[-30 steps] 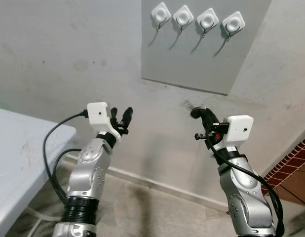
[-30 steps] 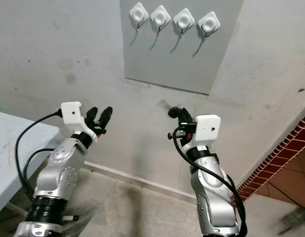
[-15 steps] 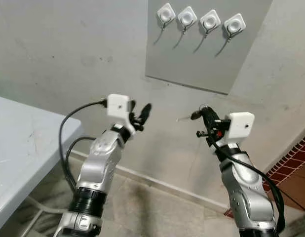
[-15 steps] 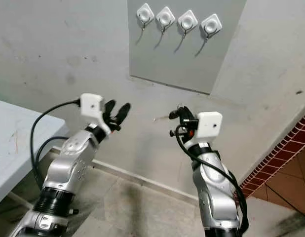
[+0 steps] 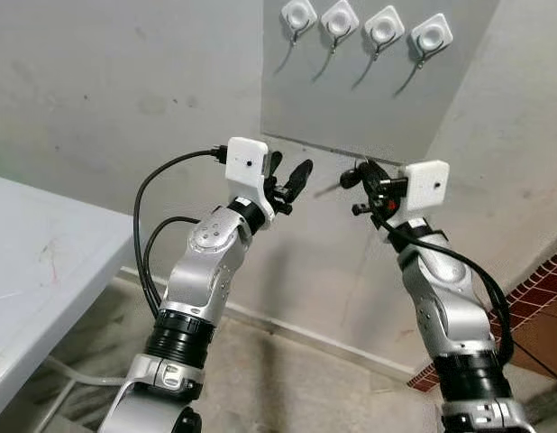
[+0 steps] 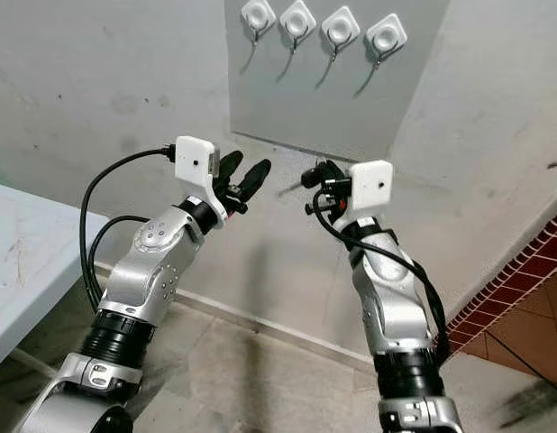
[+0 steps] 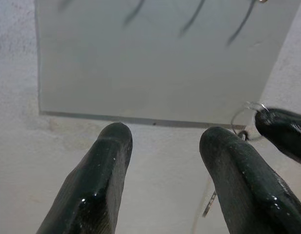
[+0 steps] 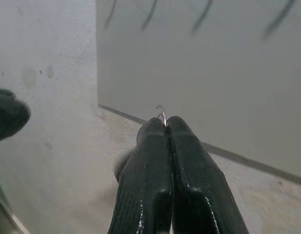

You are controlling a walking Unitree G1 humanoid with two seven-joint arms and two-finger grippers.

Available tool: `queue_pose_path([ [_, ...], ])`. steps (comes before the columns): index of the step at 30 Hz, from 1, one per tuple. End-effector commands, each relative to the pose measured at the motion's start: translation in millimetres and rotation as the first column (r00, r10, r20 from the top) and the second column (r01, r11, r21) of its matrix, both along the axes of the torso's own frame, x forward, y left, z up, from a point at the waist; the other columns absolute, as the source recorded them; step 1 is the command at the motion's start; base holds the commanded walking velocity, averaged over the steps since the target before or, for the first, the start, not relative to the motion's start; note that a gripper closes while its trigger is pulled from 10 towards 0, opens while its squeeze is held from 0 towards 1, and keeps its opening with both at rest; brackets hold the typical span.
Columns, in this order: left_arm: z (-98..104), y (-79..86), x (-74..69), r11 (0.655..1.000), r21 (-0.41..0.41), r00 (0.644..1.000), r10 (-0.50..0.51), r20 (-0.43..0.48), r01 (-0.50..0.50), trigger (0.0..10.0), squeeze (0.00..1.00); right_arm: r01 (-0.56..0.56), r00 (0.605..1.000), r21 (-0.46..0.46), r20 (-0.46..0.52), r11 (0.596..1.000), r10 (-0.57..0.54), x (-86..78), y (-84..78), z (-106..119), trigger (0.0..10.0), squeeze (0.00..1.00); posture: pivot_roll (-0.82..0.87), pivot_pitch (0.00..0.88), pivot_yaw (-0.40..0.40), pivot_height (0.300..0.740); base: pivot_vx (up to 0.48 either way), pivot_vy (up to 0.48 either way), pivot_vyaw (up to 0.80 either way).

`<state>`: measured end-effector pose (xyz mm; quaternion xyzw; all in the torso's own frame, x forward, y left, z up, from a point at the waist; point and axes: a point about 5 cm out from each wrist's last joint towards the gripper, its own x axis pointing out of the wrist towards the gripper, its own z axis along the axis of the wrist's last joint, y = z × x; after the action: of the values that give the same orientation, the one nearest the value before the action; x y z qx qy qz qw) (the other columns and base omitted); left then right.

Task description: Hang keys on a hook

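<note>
Four white square hooks (image 5: 340, 16) sit in a row at the top of a grey wall panel (image 5: 351, 99). Below the panel's lower edge, my right gripper (image 5: 358, 175) is shut on the keys: the thin wire ring (image 8: 161, 113) pokes out between its fingertips, and a key (image 5: 327, 189) sticks out toward my left. My left gripper (image 5: 288, 176) is open just to the left of it, at the same height, with nothing between its fingers (image 7: 109, 146). In the left wrist view the key ring (image 7: 245, 114) shows beside the right fingertip, with a key (image 7: 209, 204) hanging below.
A white table (image 5: 35, 262) stands at the left against the wall. A band of red brick tiles (image 5: 531, 307) runs along the lower right. A black cable (image 5: 148, 262) loops beside my left arm. The wall is close ahead.
Both arms have moved toward the panel. My left gripper has swung right, closing in on the right gripper. The keys stay gripped in the right.
</note>
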<state>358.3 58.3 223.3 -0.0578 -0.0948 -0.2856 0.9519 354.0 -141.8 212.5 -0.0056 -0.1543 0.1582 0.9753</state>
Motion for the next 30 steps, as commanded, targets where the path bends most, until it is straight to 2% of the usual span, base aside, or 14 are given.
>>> queue_pose_path([
  [1, 5, -4.2, -2.4, 1.0, 0.017, 0.999, -0.023, 0.029, 0.022, 10.0, 0.0, -0.001, 0.999, -0.016, 0.038, 1.0, 0.002, 5.7, -1.1, 8, 10.0, 0.0, 0.03, 0.159, -0.014, 0.74, 0.0, 0.0, 0.0],
  [6, 14, -6.5, -5.3, 0.999, 0.005, 0.997, -0.049, 0.058, 0.049, 10.0, 0.0, 0.015, 0.996, 0.006, 0.086, 1.0, -0.016, 16.5, -3.5, 24, 10.0, 0.0, 0.04, 0.165, -0.014, 0.74, 0.0, 0.0, 0.0],
  [8, 22, -7.8, -6.1, 0.998, 0.005, 0.994, -0.07, 0.083, 0.07, 10.0, 0.0, 0.024, 0.991, 0.052, 0.127, 0.998, -0.031, 21.1, -7.4, 37, 10.0, 0.0, 0.04, 0.165, -0.013, 0.74, 0.0, 0.0, 0.0],
  [18, 40, -14.4, -9.5, 0.992, 0.016, 0.983, -0.125, 0.138, 0.124, 10.0, 0.0, 0.028, 0.979, 0.147, 0.196, 0.989, -0.056, 29.8, -19.4, 63, 10.0, 0.0, 0.05, 0.159, -0.009, 0.74, 0.0, 0.0, 0.0],
  [30, 54, -23.8, -15.9, 0.982, 0.024, 0.966, -0.187, 0.18, 0.186, 10.0, 0.0, -0.02, 0.962, 0.228, 0.269, 0.973, -0.043, 36.2, -23.3, 96, 10.0, 0.0, 0.06, 0.162, -0.01, 0.74, 0.0, 0.0, 0.0],
])
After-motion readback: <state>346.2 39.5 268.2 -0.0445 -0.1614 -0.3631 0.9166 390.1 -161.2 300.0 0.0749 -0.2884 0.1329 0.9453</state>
